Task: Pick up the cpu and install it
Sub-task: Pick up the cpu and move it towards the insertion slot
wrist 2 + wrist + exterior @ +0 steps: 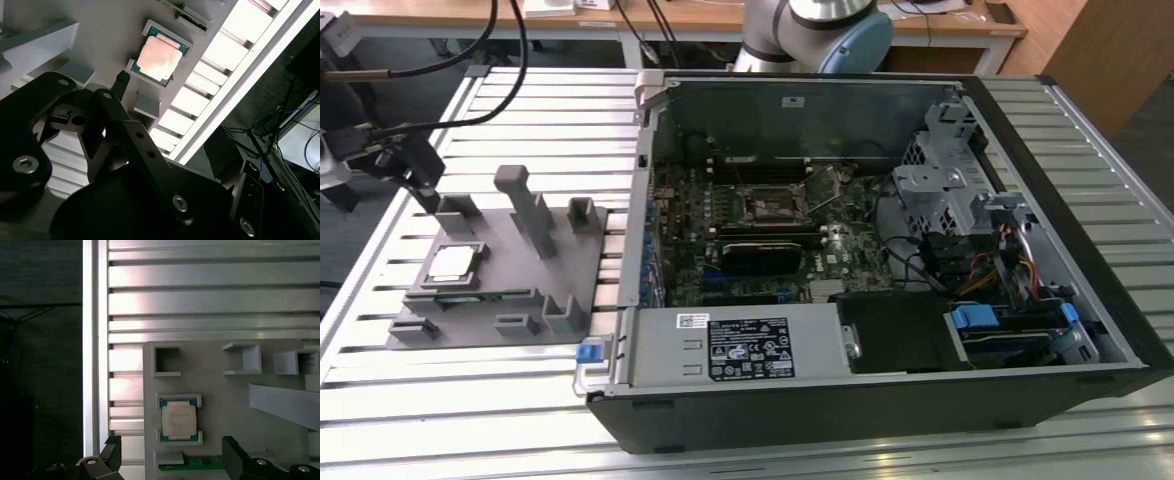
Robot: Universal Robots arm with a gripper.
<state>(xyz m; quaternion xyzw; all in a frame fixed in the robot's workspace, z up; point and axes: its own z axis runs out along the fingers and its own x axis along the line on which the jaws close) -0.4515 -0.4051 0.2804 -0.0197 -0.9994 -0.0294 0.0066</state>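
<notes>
The cpu (452, 263), a small square chip with a silver top, lies flat in a shallow pocket of the grey fixture plate (500, 235) on the exterior view's left. Both wrist views show the cpu (178, 421) (159, 56) in that pocket with nothing touching it. My gripper (424, 198) hangs above the plate's far left corner, a short way beyond the chip. It is open: its two black fingers (113, 452) stand wide apart with nothing between them, and the gripper (172, 456) is clear of the chip. The motherboard's socket (767, 205) sits inside the open computer case (801, 400).
The fixture plate carries upright grey blocks (520, 205) and a green memory stick (192, 463) in a slot beside the chip. The table (467, 400) is ribbed aluminium; its edge lies close to the plate. Cables (447, 60) run to the arm. Drive cages (961, 190) crowd the case.
</notes>
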